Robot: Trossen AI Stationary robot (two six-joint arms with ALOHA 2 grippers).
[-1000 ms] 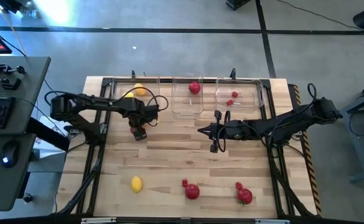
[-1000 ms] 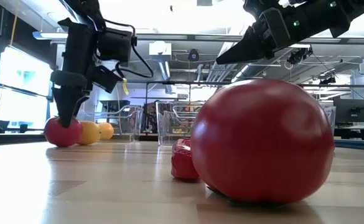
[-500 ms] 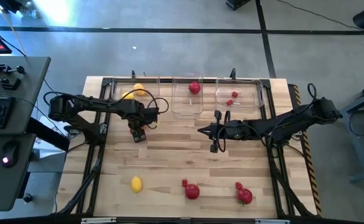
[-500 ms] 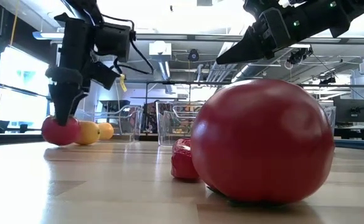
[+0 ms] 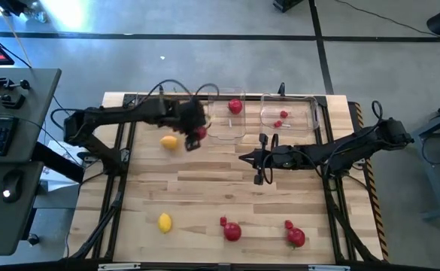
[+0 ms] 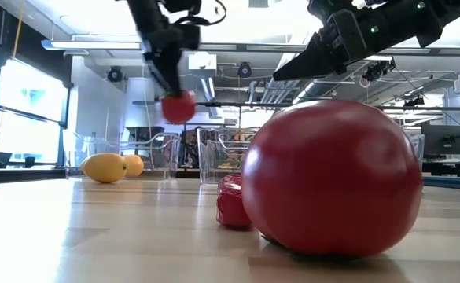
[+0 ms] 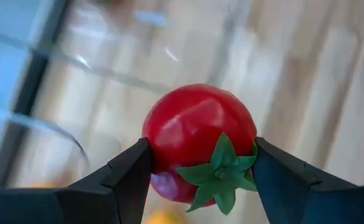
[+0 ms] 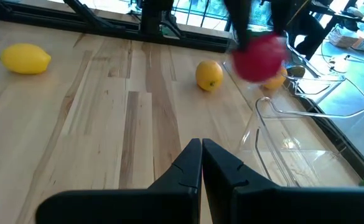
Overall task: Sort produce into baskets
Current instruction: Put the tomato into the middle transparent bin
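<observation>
The table (image 5: 204, 188) carries three clear bins along its far edge; the middle bin (image 5: 226, 129) already holds one round red fruit. The left arm is stretched toward that row, and the left gripper (image 5: 194, 134) pinches a red tomato (image 7: 197, 142) with a green top, held in the air just beside the near left corner of the middle bin. To do this step well, the gripper should carry the tomato fully over the bin's rim before letting go, and release low so it does not bounce out. A lemon (image 5: 169, 141) lies on the boards just beside the gripper and should not be knocked. The right gripper (image 5: 257, 167) waits near the table's middle, fingers pressed together.
</observation>
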